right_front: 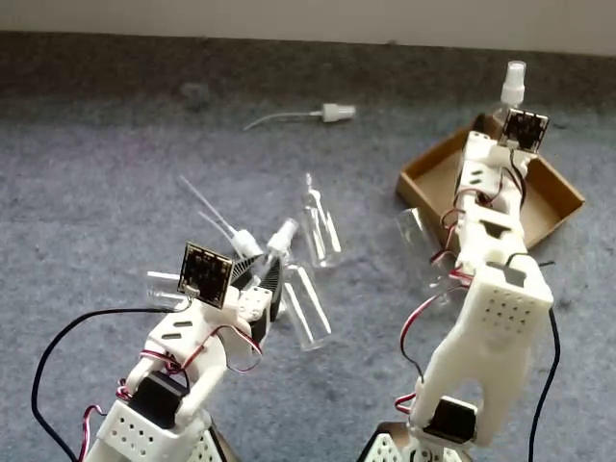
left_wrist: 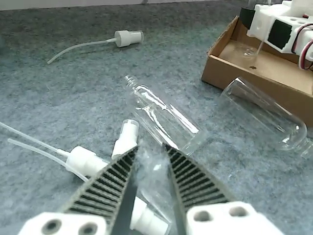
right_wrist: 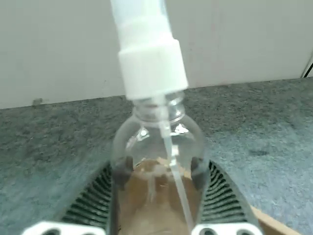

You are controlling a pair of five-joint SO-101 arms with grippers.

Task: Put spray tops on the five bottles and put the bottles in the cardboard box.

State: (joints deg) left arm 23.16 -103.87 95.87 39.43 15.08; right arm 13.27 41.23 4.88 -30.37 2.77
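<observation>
The right claw (right_wrist: pixel 159 171) is pinched on a bottle (right_wrist: pixel 156 147): its ribbed pads press both sides of the clear body. This held bottle stands upright with a white spray top (right_wrist: pixel 149 63) on its neck and the tube hanging down inside. In the high view it sits at the upper right of the frame, over the far end of the box (right_front: pixel 553 197).

The left claw (left_wrist: pixel 149 147) is just left of the centre of the high view, low over the grey carpet (right_front: pixel 96 192). It is shut beside a near bottle (right_front: pixel 306 308) lying on its side. Clear glass shows between the jaws, but I cannot tell whether they pinch something thin or hold nothing. A white top (right_front: pixel 284 234) lies at this bottle's neck end; I cannot tell if it is seated.

Just beyond the left claw, things crowd close. A loose top (right_front: pixel 245 241) lies beside the white top, with thin tubes stretching to the upper left. A bare bottle (right_front: pixel 322 229) lies in the centre, open neck toward the top of the frame, between the left claw and the box. A third bottle (right_front: pixel 416 241) lies just beside the box's near wall, partly covered by the right arm. A far top (right_front: pixel 339 113) lies apart at the upper centre, its tube curving left.
</observation>
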